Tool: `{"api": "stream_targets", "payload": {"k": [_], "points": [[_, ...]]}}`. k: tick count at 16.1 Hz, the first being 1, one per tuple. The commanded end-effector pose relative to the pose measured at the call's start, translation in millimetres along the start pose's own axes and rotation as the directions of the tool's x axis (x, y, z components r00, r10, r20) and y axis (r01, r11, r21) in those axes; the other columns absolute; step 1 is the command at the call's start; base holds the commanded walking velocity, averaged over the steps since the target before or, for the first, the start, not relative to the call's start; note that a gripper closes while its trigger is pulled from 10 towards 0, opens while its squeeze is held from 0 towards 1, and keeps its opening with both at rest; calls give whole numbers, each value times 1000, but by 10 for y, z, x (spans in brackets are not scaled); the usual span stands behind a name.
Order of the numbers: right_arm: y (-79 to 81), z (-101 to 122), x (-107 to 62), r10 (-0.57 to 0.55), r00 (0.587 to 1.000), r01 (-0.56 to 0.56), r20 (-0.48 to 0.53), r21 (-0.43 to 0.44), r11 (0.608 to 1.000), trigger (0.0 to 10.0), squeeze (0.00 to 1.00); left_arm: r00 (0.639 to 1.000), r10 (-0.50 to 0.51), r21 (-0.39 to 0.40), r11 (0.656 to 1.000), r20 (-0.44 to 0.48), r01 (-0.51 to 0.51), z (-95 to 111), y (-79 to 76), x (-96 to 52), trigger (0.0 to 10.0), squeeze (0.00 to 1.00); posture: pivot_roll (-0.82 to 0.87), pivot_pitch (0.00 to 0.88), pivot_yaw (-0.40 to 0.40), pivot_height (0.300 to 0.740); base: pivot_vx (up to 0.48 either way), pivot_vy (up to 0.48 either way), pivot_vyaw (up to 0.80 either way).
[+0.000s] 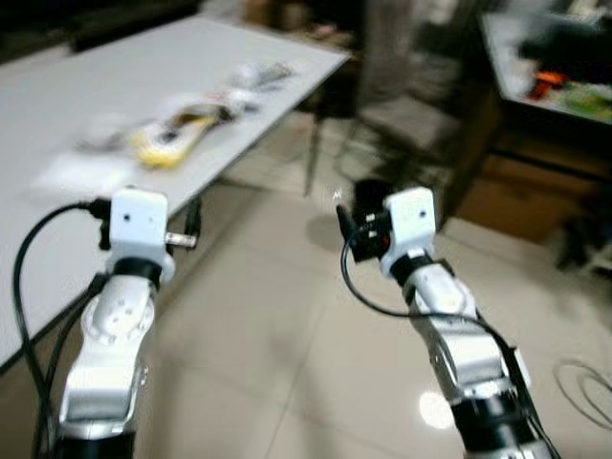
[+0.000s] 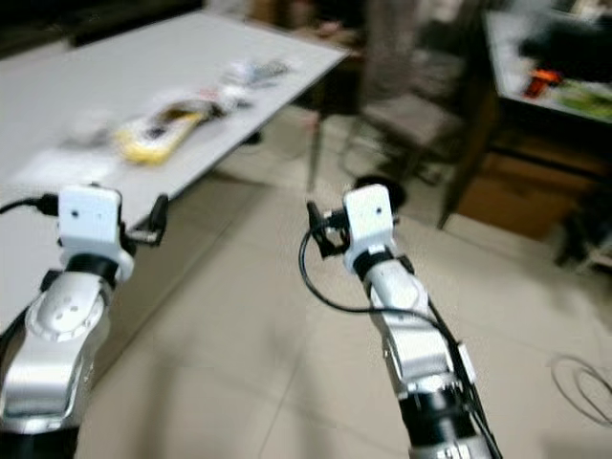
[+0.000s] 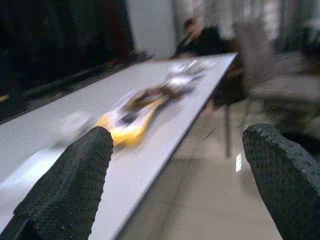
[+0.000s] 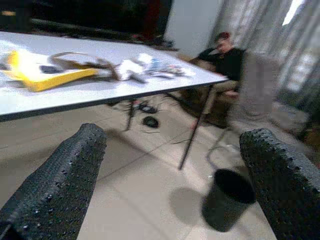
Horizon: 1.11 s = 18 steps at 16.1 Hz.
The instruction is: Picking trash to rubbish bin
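Both tools are held out in front of the robot at about the same height, each on a silver arm bent up at the elbow with a white camera block at the wrist. The left tool (image 3: 180, 180) has its two black fingers spread wide with nothing between them; it sits at the near edge of the white surface (image 1: 115, 86). The right tool (image 4: 172, 185) is also spread wide and empty, hovering over the tiled floor (image 1: 277, 335) to the right of the surface.

Ahead of the left tool, a line of trash lies on the surface. Just beyond the nearest piece, a flat white one, is a long yellow wrapper (image 3: 131, 120), its long axis running along the surface away from the robot. Beyond it lie smaller pale scraps (image 4: 145, 66), too blurred to identify for certain.

A black rubbish bin (image 4: 226, 199) stands upright on the floor beyond the right tool, past the surface's far corner leg. A grey chair (image 1: 411, 105) stands behind it. A seated person in dark clothing (image 4: 225, 57) is farther back, near grey curtains.
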State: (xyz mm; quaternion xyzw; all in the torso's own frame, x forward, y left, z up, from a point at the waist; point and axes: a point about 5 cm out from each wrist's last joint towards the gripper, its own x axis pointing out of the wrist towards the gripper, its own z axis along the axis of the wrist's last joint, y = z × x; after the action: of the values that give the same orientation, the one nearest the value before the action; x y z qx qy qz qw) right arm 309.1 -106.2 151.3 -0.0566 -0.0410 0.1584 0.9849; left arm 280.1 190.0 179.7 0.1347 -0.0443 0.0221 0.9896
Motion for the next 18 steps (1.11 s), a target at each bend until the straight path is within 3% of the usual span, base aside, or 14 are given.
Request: {"api": "stream_targets", "payload": {"k": [1,3,6,11,15,18], "points": [[-50,4,10,-4,1000,4,1,-5,1000,10000,0,1000,-18,-9,1000,9,18,9,-36,10,10000,0,56,0,-98,740,398,0,0],[-2,-4,-1,43,999,-43,-2,-14,999,10000,0,1000,6,4,1000,4,-6,-6,19,23,10000,0,58,0,-99,740,399,0,0],[89,-32,-21,104,995,-104,-9,-26,994,10000,0,999,45,19,999,-6,-45,-26,129,34,10000,0,65,0,-100,740,404,0,800],[198,-67,-57,165,986,-165,-6,-20,986,10000,0,999,43,30,999,-18,-42,-49,169,11,10000,0,73,2,-104,740,401,0,800],[127,-79,-77,86,996,-86,1,54,995,10000,0,1000,-21,11,1000,-12,21,-38,106,47,10000,0,72,0,-104,740,403,0,200],[102,-103,-113,74,997,-73,-5,35,997,10000,0,999,-37,-11,999,-26,37,-72,97,70,10000,0,50,3,-86,740,402,0,0]]}}
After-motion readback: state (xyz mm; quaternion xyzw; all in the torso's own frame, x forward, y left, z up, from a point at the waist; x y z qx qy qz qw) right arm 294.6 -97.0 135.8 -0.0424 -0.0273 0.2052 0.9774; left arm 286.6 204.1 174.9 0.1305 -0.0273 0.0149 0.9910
